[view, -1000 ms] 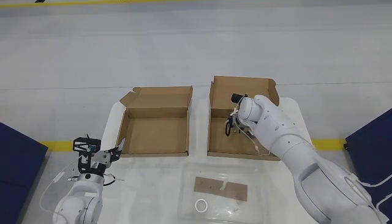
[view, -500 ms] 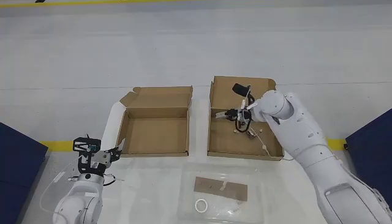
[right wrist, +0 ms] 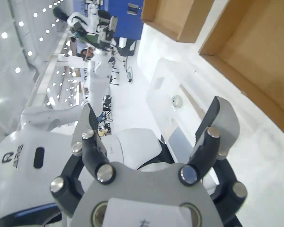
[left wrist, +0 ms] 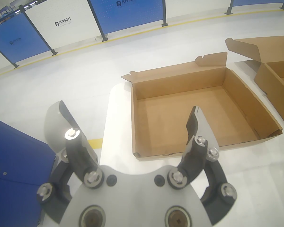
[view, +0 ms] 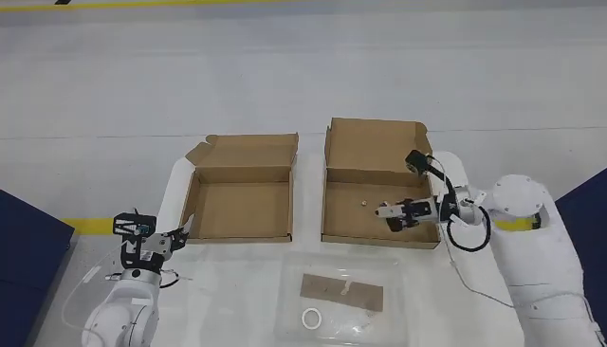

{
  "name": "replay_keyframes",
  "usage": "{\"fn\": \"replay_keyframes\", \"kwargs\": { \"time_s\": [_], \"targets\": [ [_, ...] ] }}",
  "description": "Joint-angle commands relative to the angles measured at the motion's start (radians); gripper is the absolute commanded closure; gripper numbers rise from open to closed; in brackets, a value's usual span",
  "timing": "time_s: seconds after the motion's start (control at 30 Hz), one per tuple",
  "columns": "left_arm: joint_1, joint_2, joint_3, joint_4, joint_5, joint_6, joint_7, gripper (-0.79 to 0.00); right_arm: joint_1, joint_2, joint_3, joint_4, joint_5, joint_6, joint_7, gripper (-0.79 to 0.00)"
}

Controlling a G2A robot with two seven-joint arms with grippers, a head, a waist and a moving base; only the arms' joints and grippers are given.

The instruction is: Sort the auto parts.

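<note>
One change: right hand [view: 387, 211] drew back across right box [view: 375, 131].

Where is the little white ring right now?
In the top view, the white ring lies in the left part of the clear tray, beside the brown card. It is nearer the robot than the left box and right box.

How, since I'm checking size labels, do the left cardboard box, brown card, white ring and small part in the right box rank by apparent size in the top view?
Largest to smallest:
1. left cardboard box
2. brown card
3. white ring
4. small part, barely a speck
</note>
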Motion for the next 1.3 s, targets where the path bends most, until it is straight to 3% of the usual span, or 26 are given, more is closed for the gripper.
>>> {"fn": "replay_keyframes", "kwargs": {
  "time_s": [0.0, 0.17, 0.9, 1.03, 1.13, 1.27],
  "targets": [
    [0.000, 0.000, 0.000, 0.000, 0.000, 0.000, 0.000, -0.785, -0.033, 0.019, 0.006, -0.009, 0.081, -0.036, -0.002, -0.785],
    [0.000, 0.000, 0.000, 0.000, 0.000, 0.000, 0.000, -0.785, -0.098, 0.071, -0.003, -0.045, 0.230, -0.127, -0.002, -0.785],
    [0.000, 0.000, 0.000, 0.000, 0.000, 0.000, 0.000, -0.785, -0.098, 0.071, -0.003, -0.045, 0.230, -0.127, -0.002, -0.785],
    [0.016, 0.004, 0.005, -0.060, 0.043, -0.066, -0.003, -0.785, -0.098, 0.071, -0.003, -0.045, 0.230, -0.127, -0.002, -0.785],
    [0.047, 0.010, 0.013, -0.145, 0.020, -0.192, -0.108, -0.785, -0.098, 0.071, -0.003, -0.045, 0.230, -0.127, -0.002, -0.785],
    [0.047, 0.010, 0.013, -0.145, 0.020, -0.192, -0.108, -0.785, -0.098, 0.071, -0.003, -0.045, 0.230, -0.127, -0.002, -0.785]
  ]
}}
